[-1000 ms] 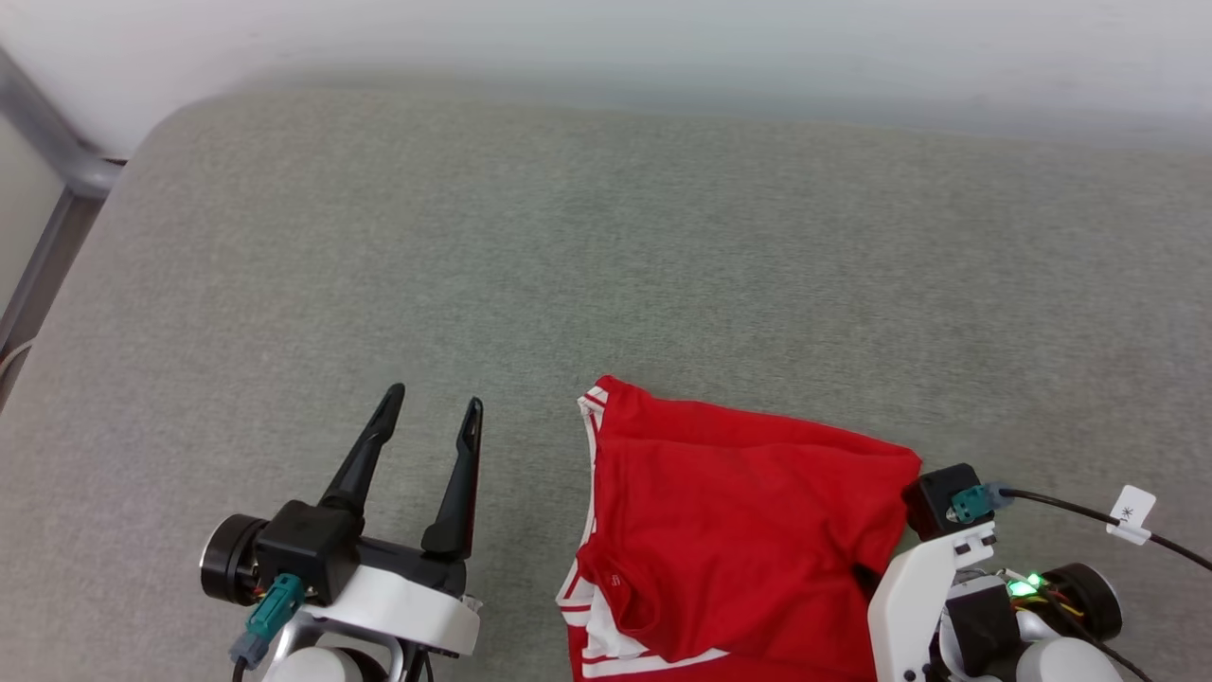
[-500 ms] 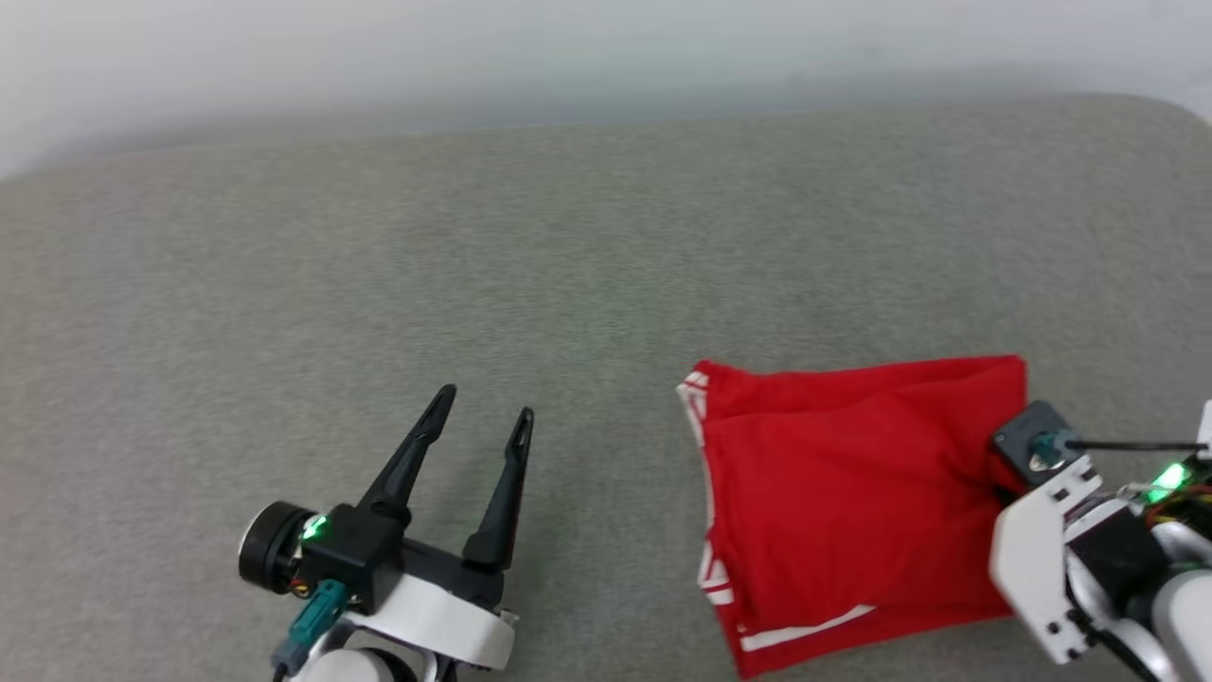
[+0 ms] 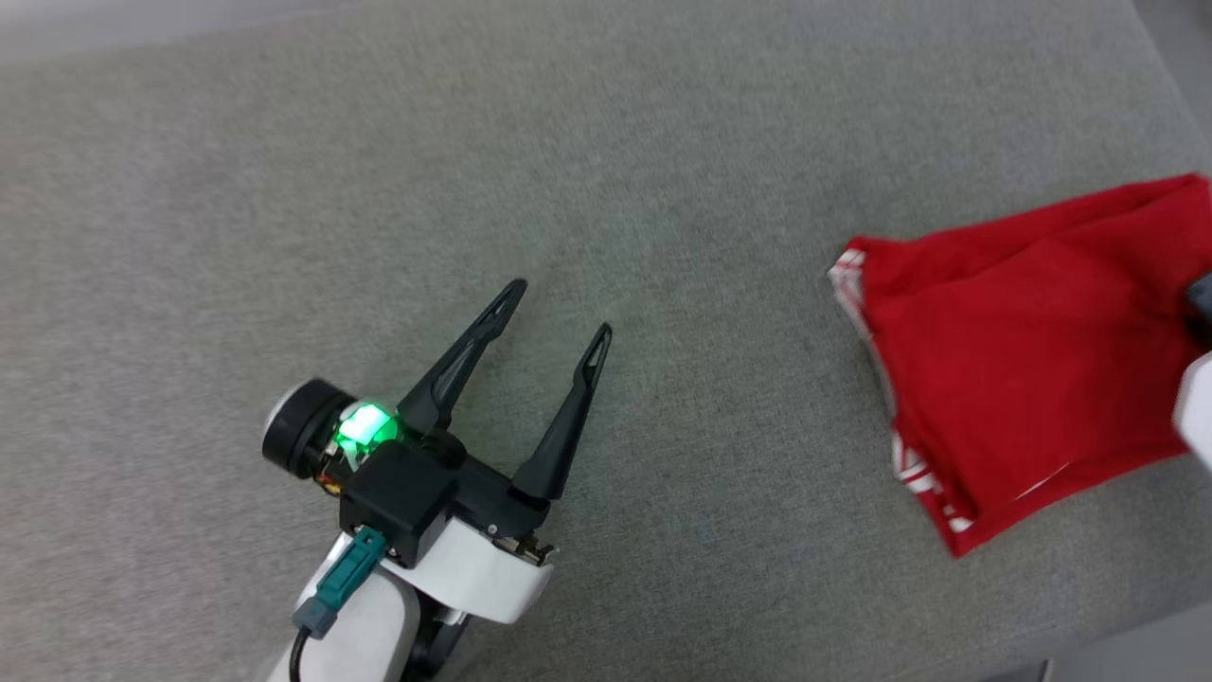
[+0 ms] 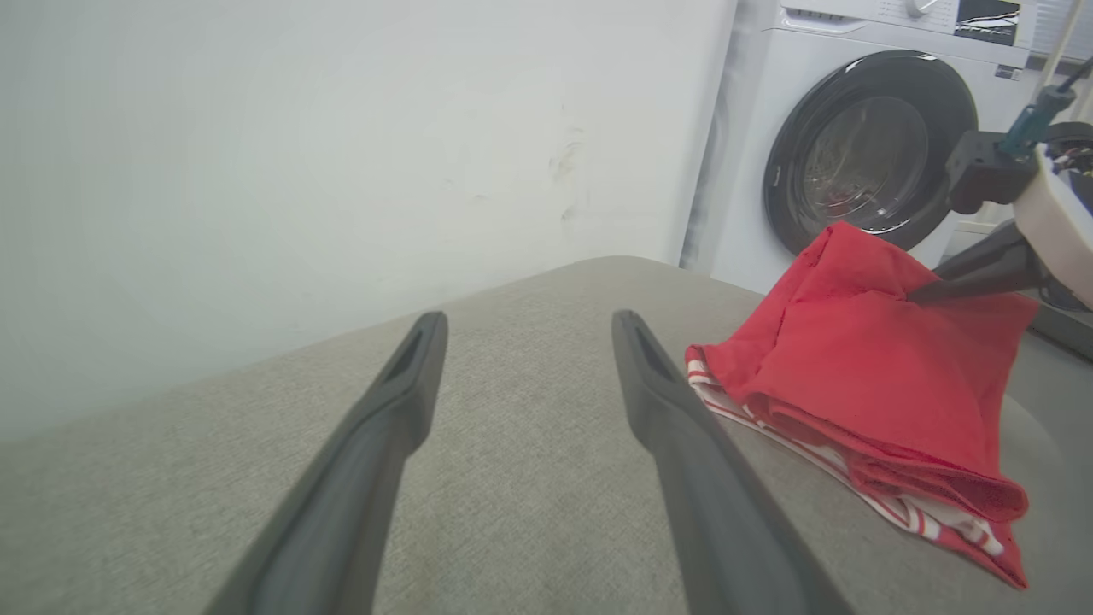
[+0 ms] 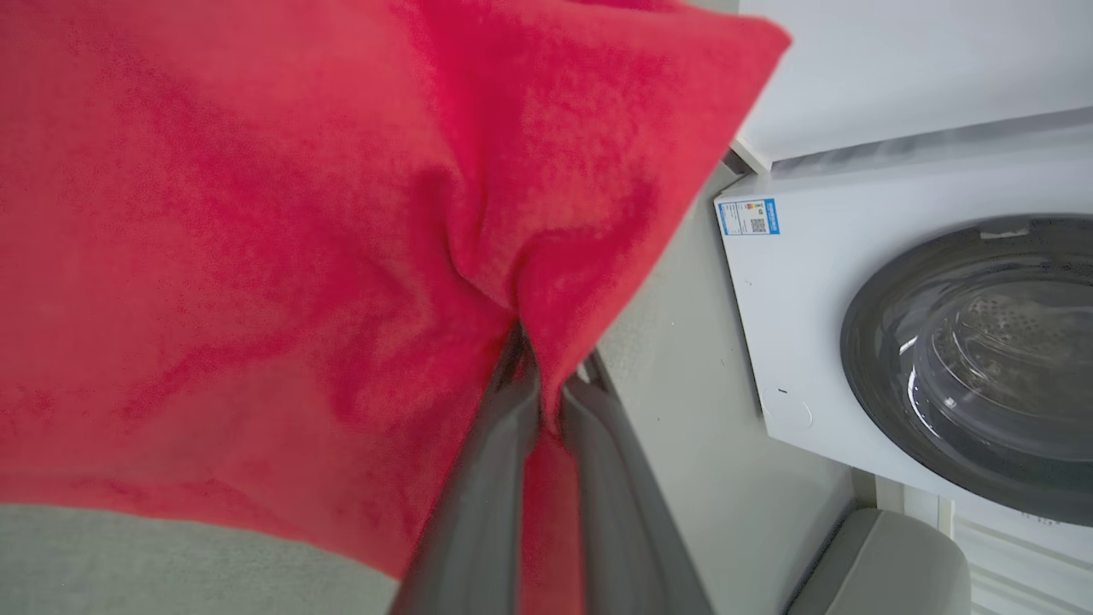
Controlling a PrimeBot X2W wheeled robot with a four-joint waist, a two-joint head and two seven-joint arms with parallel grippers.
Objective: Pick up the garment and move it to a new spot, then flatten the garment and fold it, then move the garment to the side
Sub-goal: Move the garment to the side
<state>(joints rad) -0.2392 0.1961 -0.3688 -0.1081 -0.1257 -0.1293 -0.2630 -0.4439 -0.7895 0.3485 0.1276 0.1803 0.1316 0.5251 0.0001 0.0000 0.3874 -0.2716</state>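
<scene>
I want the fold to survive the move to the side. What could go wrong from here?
1. The right pincer is shut on just one bunched spot of the folded garment, so the layers may slip apart and the fold may open.
2. The garment sits close to the right edge of the grey cushion. If it is set down further out, it might slide off.

Head view looks steeply down on the worktop [image 3: 663, 142], left wrist view skims low across it toward the washer [image 4: 854, 154], and right wrist view, close against the garment [image 5: 239, 213], shares both with the left.
</scene>
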